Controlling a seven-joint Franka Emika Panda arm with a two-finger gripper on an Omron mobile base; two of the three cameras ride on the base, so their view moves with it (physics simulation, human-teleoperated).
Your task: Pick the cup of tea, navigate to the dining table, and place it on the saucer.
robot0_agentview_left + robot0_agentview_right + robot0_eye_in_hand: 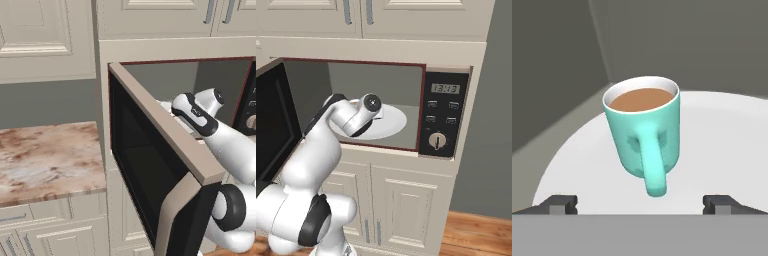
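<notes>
hand view: cup of tea (643,135) upright between spread fingers (559,204).

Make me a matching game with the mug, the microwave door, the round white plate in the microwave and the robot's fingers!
Things:
1. mug
2. microwave door
3. plate
4. fingers

States:
A. swung open
B. spread wide, holding nothing
C. lying flat under the mug
D. teal, upright, full of brown tea

Pairs: 1-D, 2-A, 3-C, 4-B
</notes>
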